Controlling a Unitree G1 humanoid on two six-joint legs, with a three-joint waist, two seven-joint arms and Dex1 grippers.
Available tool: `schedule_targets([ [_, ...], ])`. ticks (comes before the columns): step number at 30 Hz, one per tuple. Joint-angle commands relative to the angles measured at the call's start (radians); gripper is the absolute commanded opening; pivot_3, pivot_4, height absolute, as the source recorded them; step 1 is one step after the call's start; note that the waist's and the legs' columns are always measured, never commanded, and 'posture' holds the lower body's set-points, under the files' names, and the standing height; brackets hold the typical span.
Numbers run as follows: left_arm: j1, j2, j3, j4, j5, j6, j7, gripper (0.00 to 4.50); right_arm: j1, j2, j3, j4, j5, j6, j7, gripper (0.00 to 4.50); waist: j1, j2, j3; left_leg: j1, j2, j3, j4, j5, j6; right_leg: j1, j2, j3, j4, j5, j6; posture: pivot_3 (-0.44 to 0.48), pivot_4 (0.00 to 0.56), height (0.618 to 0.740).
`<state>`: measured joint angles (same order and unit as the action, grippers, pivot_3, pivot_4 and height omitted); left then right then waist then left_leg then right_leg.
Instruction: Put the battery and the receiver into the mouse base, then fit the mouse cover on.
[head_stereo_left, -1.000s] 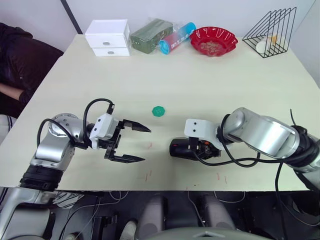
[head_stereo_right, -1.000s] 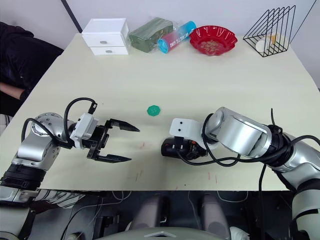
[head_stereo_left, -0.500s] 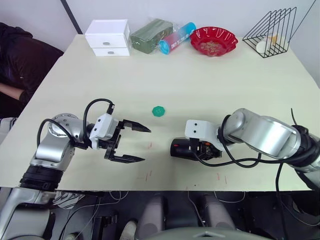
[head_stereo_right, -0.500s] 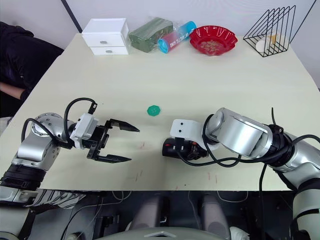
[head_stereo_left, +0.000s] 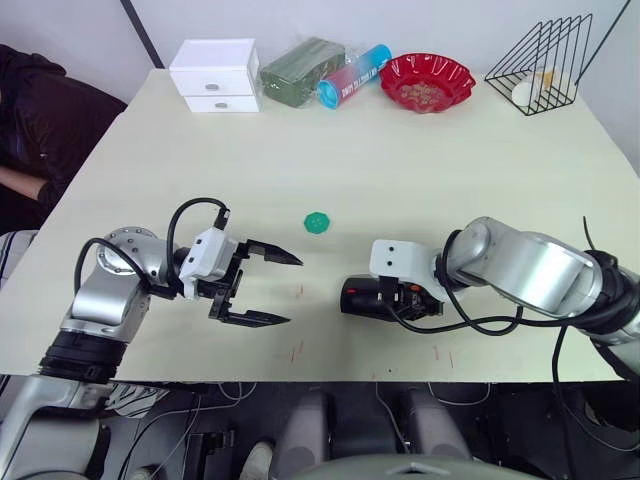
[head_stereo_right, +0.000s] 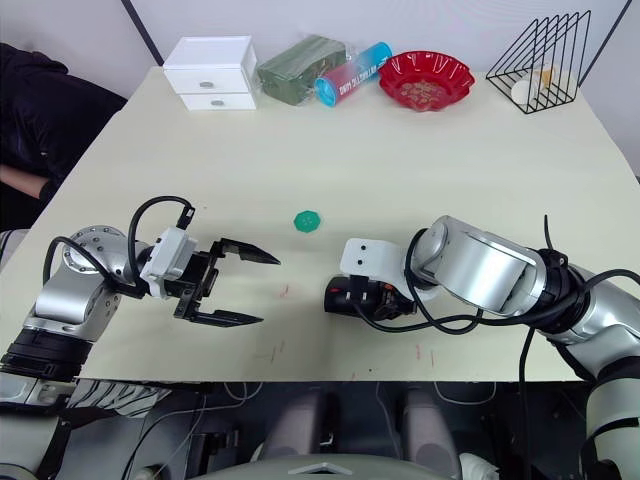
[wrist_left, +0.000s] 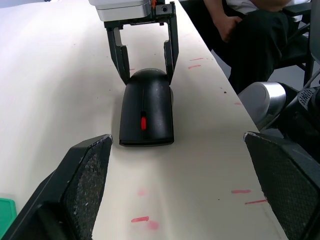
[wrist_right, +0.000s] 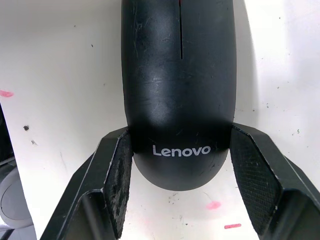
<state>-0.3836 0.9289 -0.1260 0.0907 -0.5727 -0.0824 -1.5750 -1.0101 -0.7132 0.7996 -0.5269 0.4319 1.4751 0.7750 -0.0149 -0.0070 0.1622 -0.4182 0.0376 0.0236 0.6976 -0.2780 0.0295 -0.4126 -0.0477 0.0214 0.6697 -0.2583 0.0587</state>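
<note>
Jaws of the right gripper (wrist_right: 177, 195) clasp the mouse cover (wrist_left: 146, 114); left gripper (head_stereo_left: 262, 288) gapes beside a green disc (head_stereo_left: 317, 221).

Left tool (head_stereo_right: 240, 285) spread wide above the cream surface (head_stereo_right: 400, 160), right tool (head_stereo_right: 345, 298) around a black mouse (head_stereo_right: 352, 298), green disc (head_stereo_right: 307, 220) between them, farther back

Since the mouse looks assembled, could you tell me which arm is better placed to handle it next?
The right. Its hand already straddles the rear of the mouse, fingers at both sides. The left hand hangs open above the table, apart from the mouse.
</note>
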Motion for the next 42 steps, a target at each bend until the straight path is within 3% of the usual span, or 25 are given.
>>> schedule_targets([
  [1,0.002,0.011,0.024,-0.028,-0.019,-0.005,-0.039,4.50,-0.003,-0.003,-0.008,-0.012,0.007,-0.004,-0.003,2.37,0.000,0.000,0.000,0.000,0.000,0.000,0.000,0.000,0.000,0.000,0.000,0.000,0.000,0.000,0.000,0.000,0.150,0.740],
  [5,-0.005,0.011,0.021,-0.024,-0.019,-0.004,-0.039,4.50,-0.006,-0.008,-0.002,-0.015,0.008,-0.010,0.001,2.37,0.000,0.000,0.000,0.000,0.000,0.000,0.000,0.000,0.000,0.000,0.000,0.000,0.000,0.000,0.000,0.000,0.150,0.740],
  [7,-0.005,0.011,0.021,-0.024,-0.019,-0.004,-0.039,4.50,-0.008,-0.015,0.005,-0.020,0.009,-0.016,0.009,3.38,0.000,0.000,0.000,0.000,0.000,0.000,0.000,0.000,0.000,0.000,0.000,0.000,0.000,0.000,0.000,0.000,0.150,0.740],
  [10,-0.004,0.011,0.022,-0.026,-0.019,-0.003,-0.039,4.50,-0.005,-0.012,-0.001,-0.017,0.010,-0.017,0.002,4.43,0.000,0.000,0.000,0.000,0.000,0.000,0.000,0.000,0.000,0.000,0.000,0.000,0.000,0.000,0.000,0.000,0.150,0.740],
  [23,-0.011,0.011,0.017,-0.016,-0.020,-0.009,-0.039,4.50,-0.001,-0.032,-0.036,-0.020,0.019,-0.044,0.015,4.43,0.000,0.000,0.000,0.000,0.000,0.000,0.000,0.000,0.000,0.000,0.000,0.000,0.000,0.000,0.000,0.000,0.150,0.740],
  [29,-0.009,0.012,0.024,-0.018,-0.023,-0.009,-0.039,4.50,0.100,-0.110,-0.196,-0.044,0.034,-0.200,0.064,4.43,0.002,0.000,0.000,-0.001,0.000,0.000,0.000,0.000,0.000,0.000,0.000,0.000,-0.001,0.000,0.000,0.000,0.150,0.740],
  [33,-0.006,0.014,0.029,-0.021,-0.029,-0.006,-0.039,4.50,0.234,-0.084,-0.370,-0.037,0.071,-0.351,0.079,4.43,0.001,-0.001,0.000,-0.001,0.000,0.000,0.000,0.000,0.000,0.000,0.000,-0.001,-0.001,0.000,0.000,0.000,0.150,0.740],
  [36,-0.010,0.013,0.032,-0.017,-0.030,-0.005,-0.039,4.50,0.277,-0.067,-0.388,-0.037,0.055,-0.396,0.070,4.43,0.000,-0.001,0.000,-0.001,0.000,0.000,-0.001,0.000,0.000,0.000,0.000,0.000,-0.001,0.000,0.000,0.000,0.150,0.740],
  [37,-0.010,0.013,0.033,-0.016,-0.031,-0.004,-0.039,4.50,0.284,-0.053,-0.393,-0.040,0.060,-0.395,0.065,3.83,0.000,-0.001,0.000,0.000,0.000,0.000,-0.001,0.000,0.000,0.000,0.000,0.000,-0.001,0.000,0.000,0.000,0.150,0.740],
  [38,-0.011,0.013,0.034,-0.016,-0.031,-0.005,-0.039,4.50,0.289,-0.042,-0.398,-0.042,0.065,-0.393,0.062,3.60,0.000,-0.001,0.000,0.000,0.000,0.000,-0.001,0.000,0.000,0.000,0.000,0.000,-0.001,0.000,0.000,0.000,0.150,0.740],
  [40,-0.010,0.014,0.035,-0.016,-0.033,-0.004,-0.039,4.50,0.282,-0.009,-0.372,-0.047,0.058,-0.377,0.046,2.71,0.001,-0.001,0.000,0.000,0.000,0.000,-0.001,0.000,0.000,0.000,0.000,0.000,-0.001,0.000,0.000,0.000,0.150,0.740],
  [42,-0.010,0.014,0.037,-0.017,-0.035,-0.002,-0.039,4.50,0.272,0.013,-0.340,-0.040,0.034,-0.374,0.032,2.71,0.001,-0.001,0.000,0.000,0.000,0.000,-0.001,0.000,0.000,0.000,0.000,0.000,-0.001,0.000,0.000,0.000,0.150,0.740],
])
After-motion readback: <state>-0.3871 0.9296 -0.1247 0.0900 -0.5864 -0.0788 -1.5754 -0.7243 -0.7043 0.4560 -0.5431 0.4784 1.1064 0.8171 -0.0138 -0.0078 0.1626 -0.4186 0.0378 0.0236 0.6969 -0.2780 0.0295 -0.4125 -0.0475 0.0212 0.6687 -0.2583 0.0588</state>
